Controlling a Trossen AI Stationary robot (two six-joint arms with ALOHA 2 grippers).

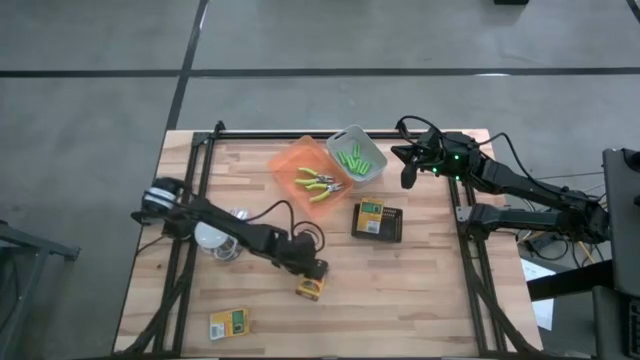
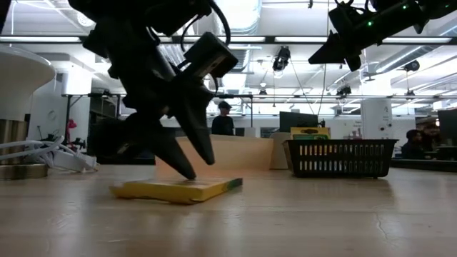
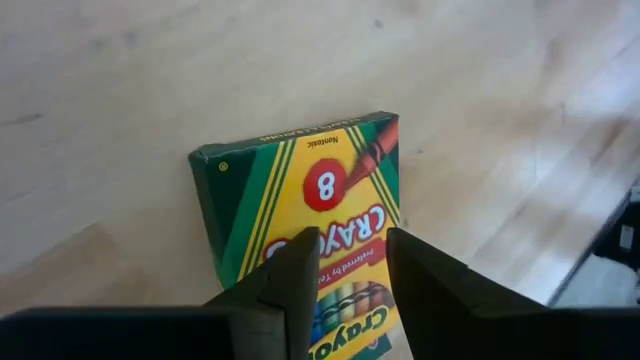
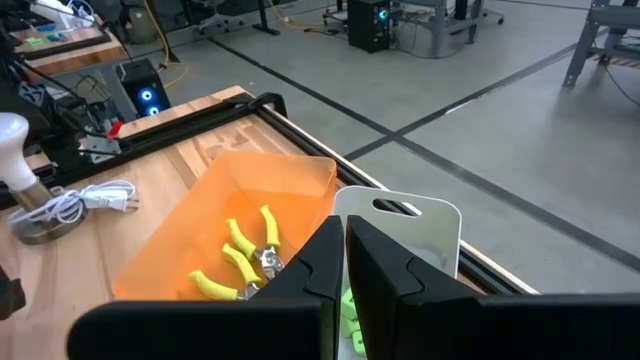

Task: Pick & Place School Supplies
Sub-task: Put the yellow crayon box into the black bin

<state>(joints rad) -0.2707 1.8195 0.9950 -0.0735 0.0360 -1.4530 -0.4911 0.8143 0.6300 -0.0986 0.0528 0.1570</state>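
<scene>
Crayon box (image 3: 300, 200): lying flat on the wooden table (image 1: 420, 290), near its front middle.
Left gripper (image 3: 350, 262): pressing down over the crayon box, fingers parted, tips on its printed face, not clasping it.
Right gripper (image 4: 340, 250): hovering with fingers closed and empty to the right of the grey bin (image 1: 357, 155), beside the orange bin (image 1: 305, 170) holding pliers (image 1: 318, 183).
</scene>
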